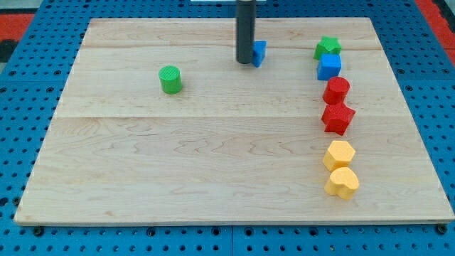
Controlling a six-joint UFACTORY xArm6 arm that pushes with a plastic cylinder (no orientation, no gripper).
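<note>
My tip (245, 62) rests on the wooden board (213, 156) near the view's top centre. It touches, or nearly touches, a small blue block (259, 52) just to its right, partly hidden behind the rod. A green cylinder (170, 80) stands well off to the tip's left. Down the view's right side runs a curved line of blocks: a green star (328, 48), a blue cube (329, 67), a red cylinder, a red star-like block (338, 118), a yellow hexagon (340, 154) and a yellow heart-like block (343, 183).
The board lies on a blue pegboard table (28, 235) that frames it on all sides. Red matting (435, 11) shows in the view's top corners.
</note>
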